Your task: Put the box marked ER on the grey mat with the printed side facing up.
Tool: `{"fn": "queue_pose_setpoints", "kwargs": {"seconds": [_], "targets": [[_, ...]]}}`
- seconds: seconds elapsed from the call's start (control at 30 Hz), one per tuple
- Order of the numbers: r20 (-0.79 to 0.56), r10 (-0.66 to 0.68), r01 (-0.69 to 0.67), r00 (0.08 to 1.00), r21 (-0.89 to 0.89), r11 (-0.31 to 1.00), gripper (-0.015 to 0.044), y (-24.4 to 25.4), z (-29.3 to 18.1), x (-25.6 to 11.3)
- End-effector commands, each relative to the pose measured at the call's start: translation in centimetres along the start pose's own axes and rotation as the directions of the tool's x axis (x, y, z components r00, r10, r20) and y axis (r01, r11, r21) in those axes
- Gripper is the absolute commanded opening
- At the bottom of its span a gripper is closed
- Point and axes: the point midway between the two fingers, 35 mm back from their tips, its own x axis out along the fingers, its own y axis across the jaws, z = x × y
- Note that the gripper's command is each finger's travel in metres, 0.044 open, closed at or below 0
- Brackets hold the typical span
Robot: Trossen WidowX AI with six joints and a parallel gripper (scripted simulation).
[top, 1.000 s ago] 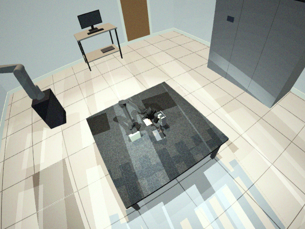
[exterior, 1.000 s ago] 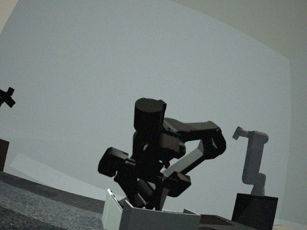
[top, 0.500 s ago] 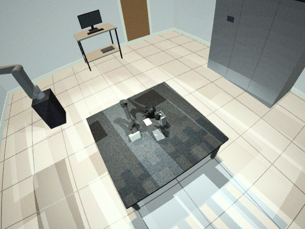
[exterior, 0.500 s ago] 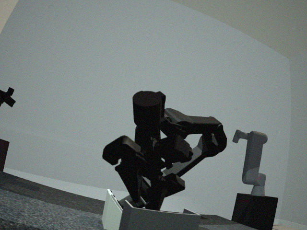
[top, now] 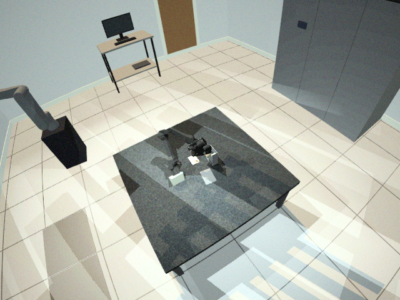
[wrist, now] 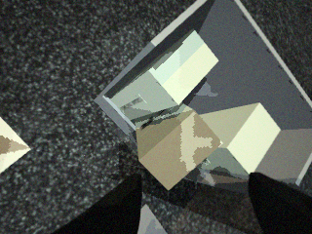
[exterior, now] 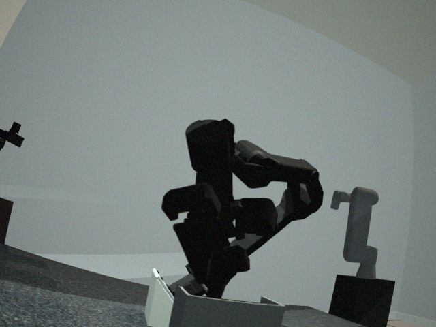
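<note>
Wrist view: box marked ER, in the bin (top: 212,159) (exterior: 229,311) (wrist: 276,53) among near box (wrist: 171,161), left box (wrist: 187,68) and right box (wrist: 254,138); which one, impossible to tell. Upright, presumably for grasping from above; long axis probably vertical, printed side's direction unreadable. In the foreground, gripper (top: 206,152) (exterior: 208,291) (wrist: 194,181) with fingers apart, clamped on nothing.
</note>
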Motion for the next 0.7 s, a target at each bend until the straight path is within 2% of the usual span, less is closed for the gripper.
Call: {"fn": "queue_pose_setpoints", "kwargs": {"seconds": [0.0, 0.33, 0.67], "targets": [[-0.017, 0.019, -0.020, 1.000, -0.081, 0.997, 0.0243, -0.07, 0.02, 0.01], [-0.049, 0.066, -0.078, 0.997, -0.310, 0.947, 0.0243, -0.32, 0.39, -0.23], [-0.079, 0.116, -0.140, 0.990, -0.522, 0.841, 0.0243, -0.47, 0.82, -0.52]]}}
